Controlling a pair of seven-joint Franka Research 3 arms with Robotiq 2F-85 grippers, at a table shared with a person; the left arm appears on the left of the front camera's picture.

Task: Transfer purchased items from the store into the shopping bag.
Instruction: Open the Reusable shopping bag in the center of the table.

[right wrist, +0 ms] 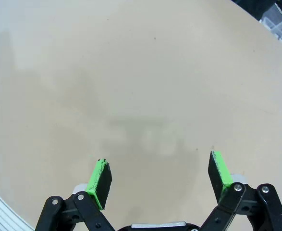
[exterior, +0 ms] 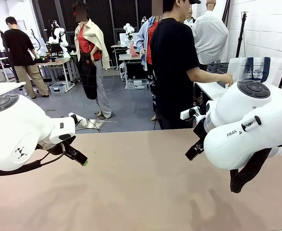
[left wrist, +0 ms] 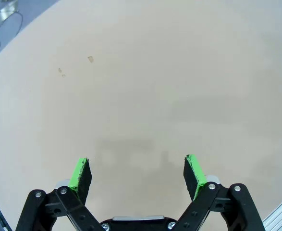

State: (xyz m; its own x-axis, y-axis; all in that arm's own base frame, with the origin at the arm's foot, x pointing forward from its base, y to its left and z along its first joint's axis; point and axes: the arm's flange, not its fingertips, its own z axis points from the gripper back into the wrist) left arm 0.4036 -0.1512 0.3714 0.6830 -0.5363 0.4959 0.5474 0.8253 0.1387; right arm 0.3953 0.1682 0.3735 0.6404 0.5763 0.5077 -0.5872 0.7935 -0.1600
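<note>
A busy workshop of desks and racks is stretching out behind a bare tan tabletop (exterior: 141, 192) that is lying between two white robot arms. At the left, the left claw (left wrist: 136, 166) is hanging just above the tabletop with its jaws spread wide, its green pads (left wrist: 80, 172) facing each other across bare surface. At the middle of the far edge, a person in a black T-shirt (exterior: 172, 62) is standing turned toward the right, one hand (exterior: 226, 80) reaching out over a white side table (exterior: 209, 89). The right claw (right wrist: 158, 163) is also hanging low over the tabletop, spread wide and pinching nothing. Just behind the person's forearm a dark grey lattice basket (exterior: 216, 67) is showing; the purchased items are too small to make out. Farthest right, the shopping bag (exterior: 255, 70), translucent with navy handles and script lettering, is standing upright just beside the person's hand; whether the hand is touching it cannot be told. Bag and basket are lying beyond the tabletop's far right corner, well apart from both claws. The right claw is the nearer of the two, and the person's hand is nearer than either. The transfer is apparently not yet begun, and bag and basket probably need bringing onto the tabletop first.
</note>
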